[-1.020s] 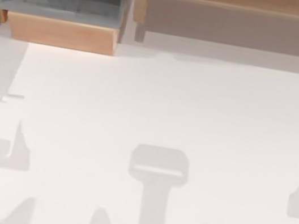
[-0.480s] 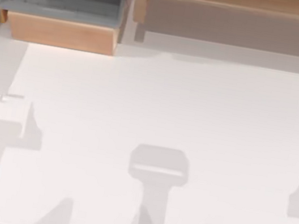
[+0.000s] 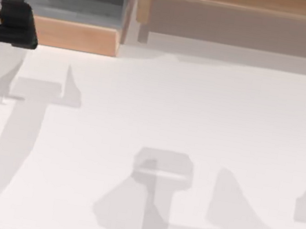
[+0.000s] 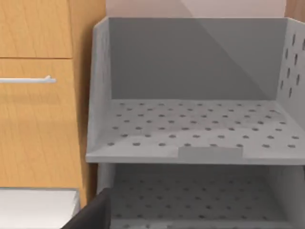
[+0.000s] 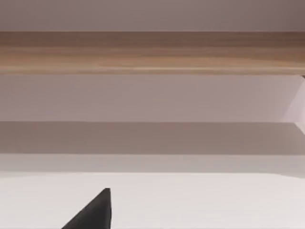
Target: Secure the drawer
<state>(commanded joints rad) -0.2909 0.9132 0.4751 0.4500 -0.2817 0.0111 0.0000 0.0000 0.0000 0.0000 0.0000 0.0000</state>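
Spanning the whole top view, the white counter (image 3: 186, 126) carries arm shadows and little else. Along the far edge at the right sits the wide wooden shelf unit (image 3: 244, 24) with a beige-grey face. A grey two-tier rack sits at the far left corner of the counter, above a light-orange wooden base; the drawer belongs to the wooden cabinet left of it, mostly out of the top view. In the left wrist view, grey perforated walls and floors (image 4: 200, 129) appear close up, beside a wooden cabinet side with a thin metal handle (image 4: 28, 80). The left gripper (image 3: 17, 21) reaches in from the left edge, over the left end of the wooden base under the grey rack; contact unclear, and how far its fingers are apart, cannot tell. Right gripper (image 5: 93, 212): one dark fingertip seen, opening cannot tell.
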